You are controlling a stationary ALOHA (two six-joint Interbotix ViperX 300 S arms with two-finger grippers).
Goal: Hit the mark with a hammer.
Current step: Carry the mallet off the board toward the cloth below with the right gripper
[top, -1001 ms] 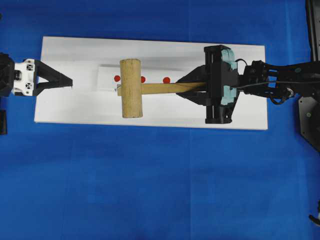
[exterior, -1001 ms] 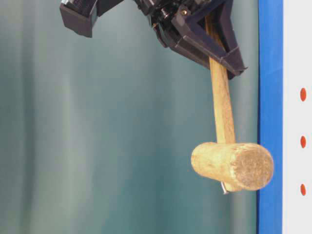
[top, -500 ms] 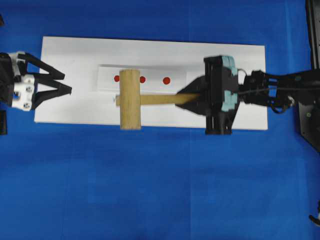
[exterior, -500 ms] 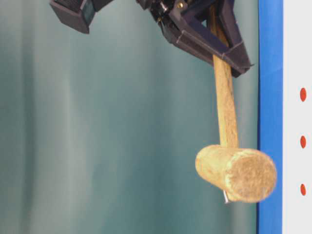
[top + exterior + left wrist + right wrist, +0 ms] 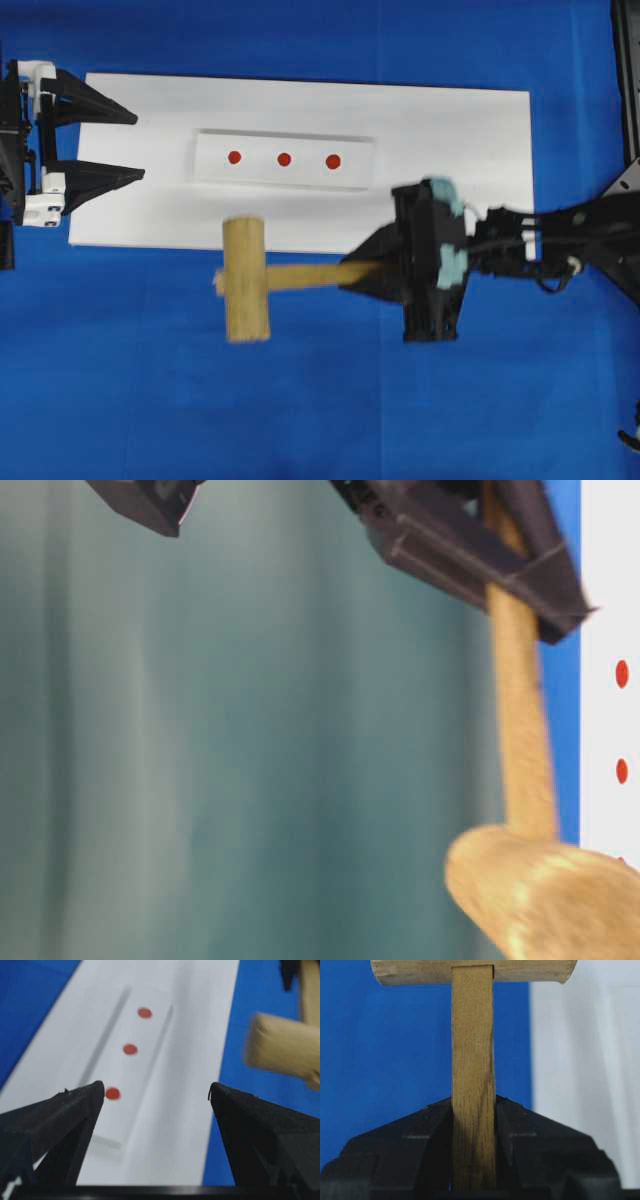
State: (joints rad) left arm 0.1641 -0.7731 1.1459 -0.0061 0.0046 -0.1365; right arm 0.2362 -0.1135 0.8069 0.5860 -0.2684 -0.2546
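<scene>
No readable text anywhere. Right gripper (image 5: 362, 276) clamped on hammer (image 5: 245, 279) handle, head off the white board (image 5: 450, 130); left gripper (image 5: 138, 145) jaws apart.

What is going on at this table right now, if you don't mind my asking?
The right gripper is clamped on the handle of a wooden mallet, holding it out over the blue cloth just beside the white board. Three red dots on the board's raised strip are uncovered. The left gripper sits at the board's far end, jaws wide and empty.
</scene>
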